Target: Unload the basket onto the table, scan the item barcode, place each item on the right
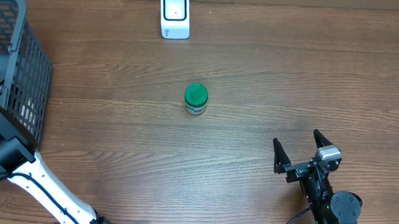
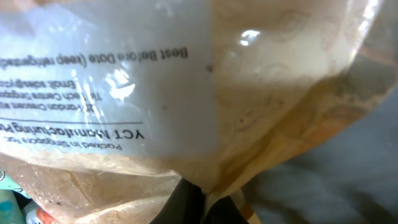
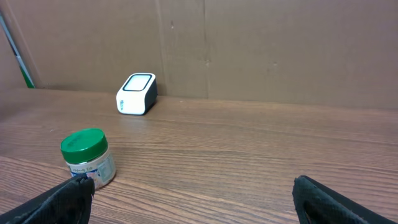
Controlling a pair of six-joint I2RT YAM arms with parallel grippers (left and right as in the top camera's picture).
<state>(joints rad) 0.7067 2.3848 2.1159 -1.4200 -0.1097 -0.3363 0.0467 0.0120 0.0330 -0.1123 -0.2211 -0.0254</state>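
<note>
The wooden table [image 1: 257, 74] fills the overhead view. One grey mesh basket [image 1: 22, 66] sits at its 9 o'clock edge, cut off by the frame. The white left arm [image 1: 49, 186] reaches from 7 o'clock toward the basket, and its end is lost from that view.

Only the left wrist camera shows what is there: one clear bag [image 2: 280, 81] of beige contents pressed close to the lens. Its white label [image 2: 106, 81] reads upside down and runs off the frame at 9 o'clock. Where its barcode sits cannot be told. The left gripper [image 2: 208, 198] is closed, pinching a fold of the bag at 6 o'clock.

The right gripper [image 1: 296, 139] rests at 5 o'clock, spread wide and empty.

One white scanner [image 1: 175, 14] stands at 12 o'clock. One green-lidded jar [image 1: 196, 98] stands upright near the centre, well apart from it. The right wrist camera shows both.
</note>
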